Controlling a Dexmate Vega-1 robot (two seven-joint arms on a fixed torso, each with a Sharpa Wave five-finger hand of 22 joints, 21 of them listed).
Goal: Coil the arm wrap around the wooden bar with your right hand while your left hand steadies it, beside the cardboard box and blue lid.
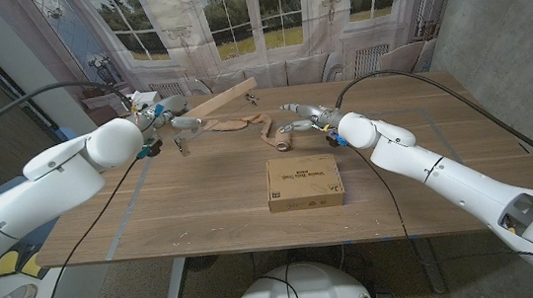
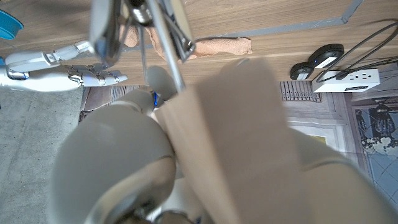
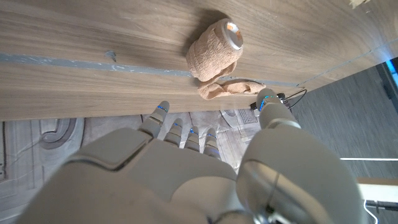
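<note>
Cardboard box (image 1: 305, 183) lies closed on table (image 1: 202, 200) — contents hidden.

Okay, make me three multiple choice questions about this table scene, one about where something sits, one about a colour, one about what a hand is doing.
1. Where does the cardboard box lie?
A. nearer the table's front edge than the wrap
B. on the wooden bar
C. under the left hand

2. What colour is the arm wrap?
A. blue
B. tan
C. black

3. What is the left hand doing?
A. holding the wooden bar
B. pressing the box
C. hanging empty

Answers: 1 A, the box lies nearer than the roll. 2 B, the cloth is tan. 3 A, the bar rises from its grip.
</note>
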